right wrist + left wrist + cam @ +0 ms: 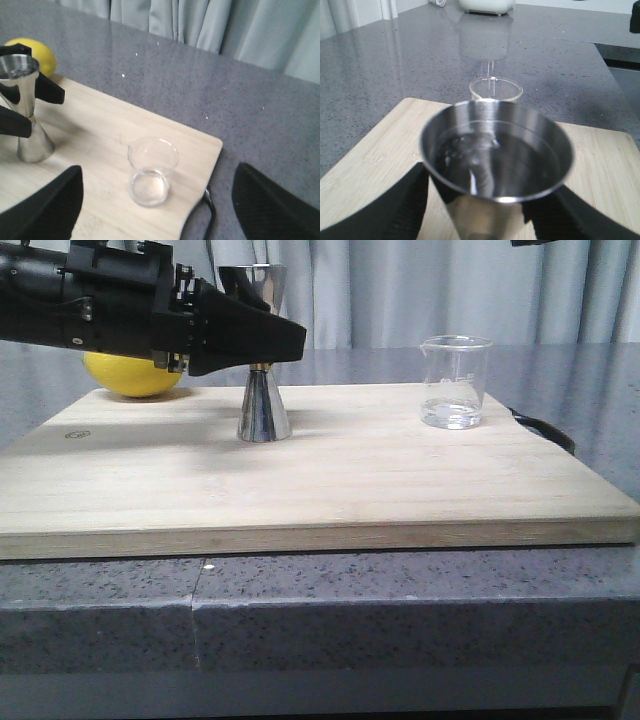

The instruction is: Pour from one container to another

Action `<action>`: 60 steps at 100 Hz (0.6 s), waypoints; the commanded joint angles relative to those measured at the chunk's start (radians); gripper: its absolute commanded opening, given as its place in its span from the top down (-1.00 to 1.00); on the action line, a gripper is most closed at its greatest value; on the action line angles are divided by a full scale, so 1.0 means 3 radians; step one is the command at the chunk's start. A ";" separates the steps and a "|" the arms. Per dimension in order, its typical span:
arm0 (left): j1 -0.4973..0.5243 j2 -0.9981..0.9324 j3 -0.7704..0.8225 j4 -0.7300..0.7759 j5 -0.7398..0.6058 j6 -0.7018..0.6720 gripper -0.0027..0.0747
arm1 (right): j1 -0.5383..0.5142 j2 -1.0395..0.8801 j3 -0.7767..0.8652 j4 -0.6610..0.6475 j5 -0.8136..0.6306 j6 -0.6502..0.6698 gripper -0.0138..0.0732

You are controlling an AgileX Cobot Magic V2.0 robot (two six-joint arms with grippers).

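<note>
The steel jigger (264, 410) stands upright on the wooden board (330, 490), left of centre. My left gripper (262, 330) reaches in from the left, open around the jigger's upper cone. In the left wrist view the jigger's cup (495, 150) sits between the two black fingers (380, 210) and liquid shows inside it. The clear glass beaker (455, 382) stands alone at the board's far right with a little liquid in the bottom. My right gripper (157, 215) hangs open above the beaker (152, 172) without touching it.
A yellow lemon (130, 375) lies at the board's back left, behind my left arm. A black curved object (545, 430) pokes out past the board's right edge. Grey stone counter (400, 590) surrounds the board, and curtains hang behind.
</note>
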 commanded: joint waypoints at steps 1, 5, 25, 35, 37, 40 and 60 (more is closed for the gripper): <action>-0.0003 -0.0160 -0.0102 -0.0102 0.0002 -0.0153 -0.33 | -0.0018 -0.0071 -0.0411 -0.0034 0.0498 -0.0026 -0.58; -0.0003 -0.0178 -0.0102 -0.0029 -0.0063 -0.0208 -0.34 | -0.0018 -0.0071 -0.0569 -0.0052 0.0860 -0.0026 -0.58; -0.0003 -0.0502 -0.0102 0.0643 -0.0601 -0.0734 -0.35 | -0.0018 -0.0071 -0.1188 -0.0249 0.2268 0.0065 -0.58; -0.0003 -0.0737 -0.0102 0.1239 -0.0901 -0.1385 -0.35 | -0.0018 -0.0071 -0.1395 -0.0456 0.2733 0.0328 -0.58; -0.0003 -0.0792 -0.0102 0.1378 -0.0945 -0.1486 -0.35 | -0.0018 -0.0071 -0.1423 -0.0494 0.2810 0.0378 -0.58; -0.0003 -0.0869 -0.0102 0.1565 -0.1000 -0.1741 -0.35 | -0.0018 -0.0071 -0.1458 -0.0542 0.2899 0.0443 -0.58; -0.0003 -0.1494 -0.0102 0.2924 -0.0962 -0.3150 -0.35 | -0.0018 -0.0071 -0.1481 -0.0684 0.3179 0.0676 -0.58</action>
